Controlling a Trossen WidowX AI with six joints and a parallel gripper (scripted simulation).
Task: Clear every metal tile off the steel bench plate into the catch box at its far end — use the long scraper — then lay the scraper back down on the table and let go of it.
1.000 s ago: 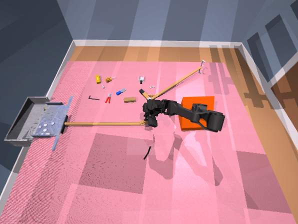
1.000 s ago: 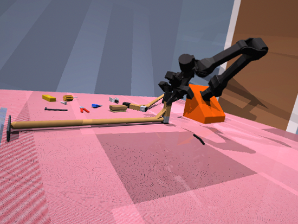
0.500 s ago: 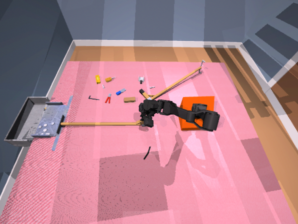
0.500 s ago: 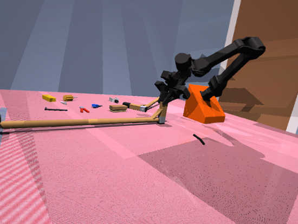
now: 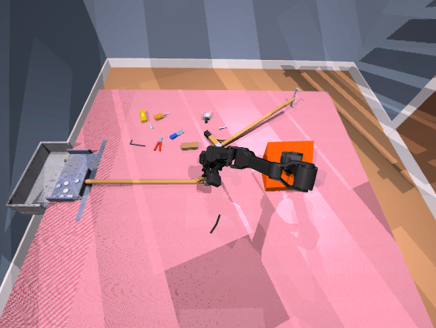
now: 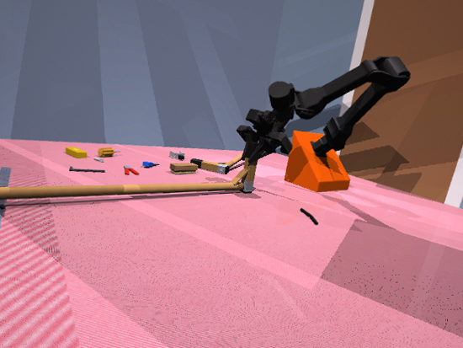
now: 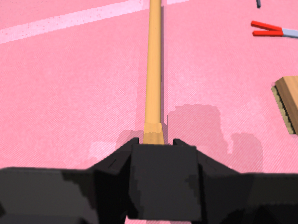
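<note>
Your gripper (image 5: 208, 180) is clamped on the near end of the long scraper (image 5: 143, 181), whose wooden shaft lies low across the pink table (image 5: 219, 274) toward its left edge. You can see the scraper's dark blade (image 5: 83, 181) resting on the steel bench plate (image 5: 71, 176) at that left edge, with several pale metal tiles (image 5: 66, 184) on the plate just ahead of the blade, and the catch box (image 5: 27, 183) hangs beyond the plate, off the table's left side. A second long-handled tool (image 5: 256, 122) lies toward the far right corner, and small hand tools (image 5: 158, 144) are scattered near the far edge.
</note>
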